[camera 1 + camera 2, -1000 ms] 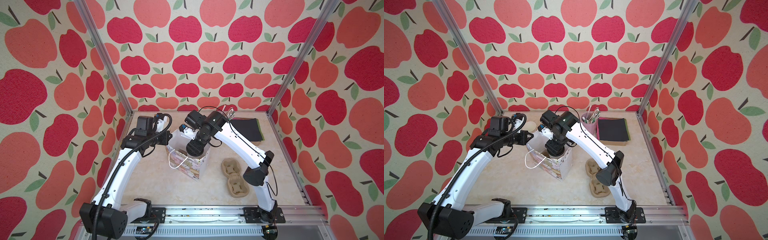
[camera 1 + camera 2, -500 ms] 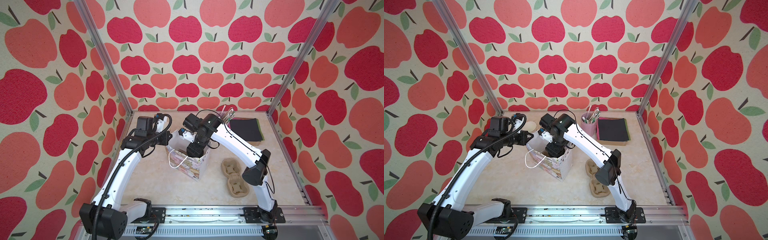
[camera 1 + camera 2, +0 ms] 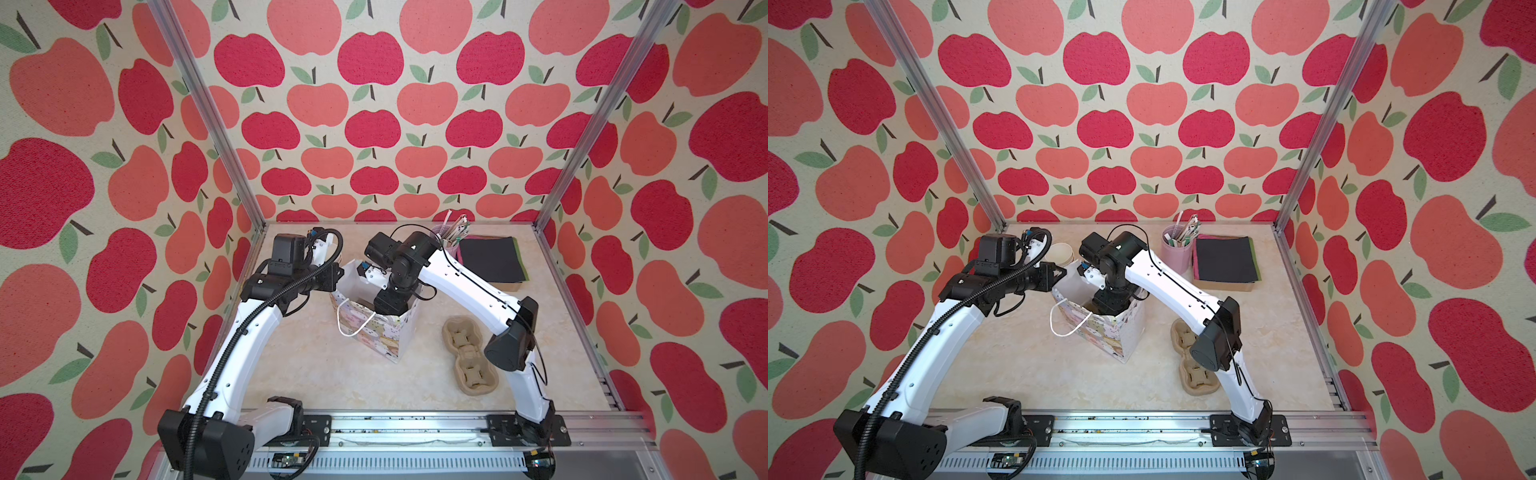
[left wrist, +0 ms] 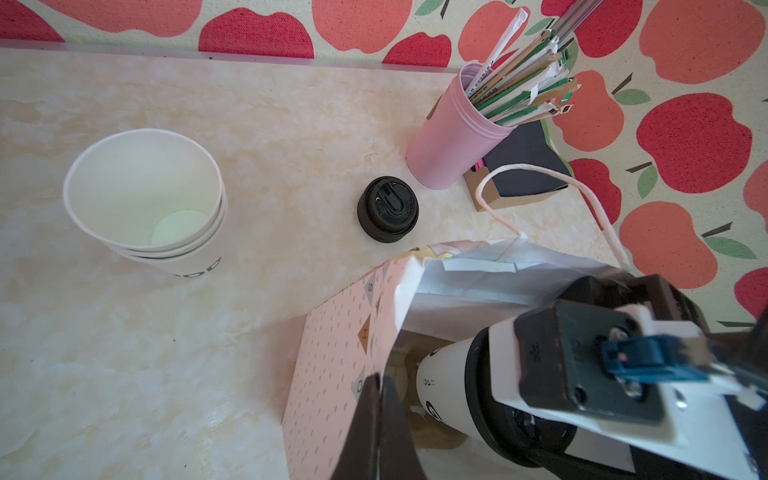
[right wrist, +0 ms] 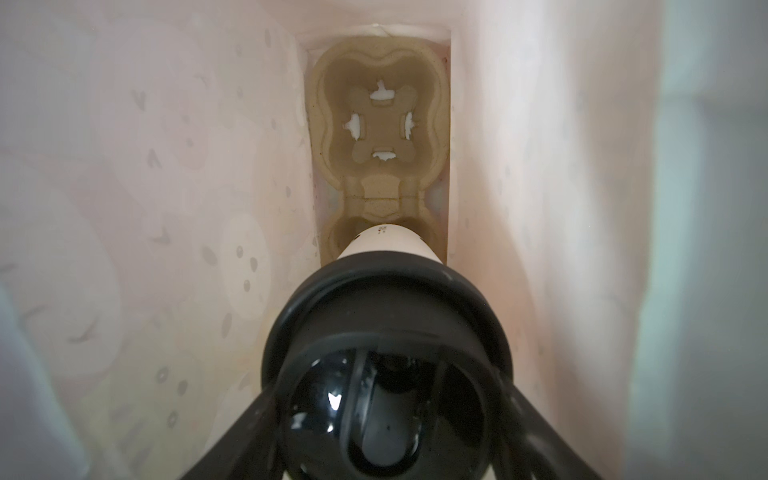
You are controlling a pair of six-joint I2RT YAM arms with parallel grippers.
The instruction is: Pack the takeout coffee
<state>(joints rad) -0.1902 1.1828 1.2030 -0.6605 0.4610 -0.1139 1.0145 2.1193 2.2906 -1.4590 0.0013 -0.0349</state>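
Observation:
The takeout coffee (image 5: 386, 245), a white paper cup with black lettering and a black lid (image 5: 386, 316), hangs inside the patterned paper bag (image 3: 388, 336). My right gripper (image 5: 388, 390) is shut on it at the lid and reaches down into the bag (image 3: 1115, 332). The cup's base is over the near pocket of a brown cup carrier (image 5: 380, 124) on the bag's floor; I cannot tell if they touch. My left gripper (image 4: 378, 415) is shut on the bag's pink side wall (image 4: 332, 353) at its rim. The left wrist view also shows the cup (image 4: 444, 382).
On the table behind the bag are a stack of white cups (image 4: 143, 195), a loose black lid (image 4: 388, 210) and a pink cup with sticks (image 4: 453, 145). Dark napkins (image 3: 490, 259) lie at the back right. A second brown carrier (image 3: 467, 357) lies right of the bag.
My right gripper has shifted slightly left and lower inside the bag with the cup. The left arm has not moved.

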